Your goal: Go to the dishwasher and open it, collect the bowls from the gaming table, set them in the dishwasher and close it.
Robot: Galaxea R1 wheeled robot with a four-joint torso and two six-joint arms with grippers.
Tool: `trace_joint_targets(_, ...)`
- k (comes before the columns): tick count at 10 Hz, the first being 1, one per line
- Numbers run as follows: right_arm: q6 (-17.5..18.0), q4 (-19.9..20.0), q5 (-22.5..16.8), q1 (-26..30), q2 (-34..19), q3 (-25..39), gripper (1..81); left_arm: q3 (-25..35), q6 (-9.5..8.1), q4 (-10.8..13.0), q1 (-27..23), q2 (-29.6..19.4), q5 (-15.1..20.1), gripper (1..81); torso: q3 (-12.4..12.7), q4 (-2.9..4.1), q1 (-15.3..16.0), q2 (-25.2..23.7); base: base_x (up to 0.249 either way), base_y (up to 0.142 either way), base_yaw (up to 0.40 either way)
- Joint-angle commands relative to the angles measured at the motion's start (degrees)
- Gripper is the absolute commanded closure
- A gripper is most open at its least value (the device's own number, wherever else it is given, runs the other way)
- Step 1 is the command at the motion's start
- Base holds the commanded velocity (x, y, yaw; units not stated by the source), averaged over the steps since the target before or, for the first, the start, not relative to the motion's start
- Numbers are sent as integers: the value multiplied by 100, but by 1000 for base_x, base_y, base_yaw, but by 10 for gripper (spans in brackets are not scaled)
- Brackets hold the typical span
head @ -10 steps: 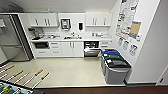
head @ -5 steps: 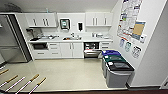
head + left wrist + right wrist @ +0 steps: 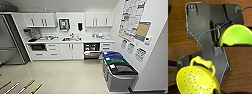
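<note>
The dishwasher (image 3: 91, 51) sits under the white counter (image 3: 75, 40) at the far wall; its door hangs partly down and shows a dark inside with racks. A smooth lime-green bowl (image 3: 236, 35) fills the corner of the left wrist view, and my left gripper (image 3: 218, 44) grips its rim. My right gripper (image 3: 216, 91) holds the edge of a yellow-green bowl (image 3: 194, 82) that has small holes and a looped handle. The gaming table is mostly out of view.
Three lidded bins (image 3: 120, 72) stand along the right wall, close to the dishwasher's right side. A steel fridge (image 3: 10, 42) stands at the left. Rods with wooden handles (image 3: 26, 87) reach in at the lower left. Pale floor (image 3: 67, 75) lies between me and the counter.
The whole head view has crept forward toward the kitchen: the bins and rods have slid lower in the picture. The dishwasher door stands as before.
</note>
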Motion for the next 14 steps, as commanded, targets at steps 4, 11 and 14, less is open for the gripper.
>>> trace_joint_targets(4, -15, -51, -333, 183, 89, -241, 811, 21, 25, -11, -216, -21, 307, 811, 0, 0, 0, 0, 194, 0, 0)
trace_joint_targets(11, -15, -51, -316, 209, 98, -224, 811, 21, 25, -2, -208, -4, 307, 811, 0, 0, 0, 0, 194, 0, 0)
trace_joint_targets(14, -15, -42, -316, 218, 98, -224, 811, 12, 25, -11, -208, 5, 307, 811, 0, 0, 2, 0, 194, 0, 0)
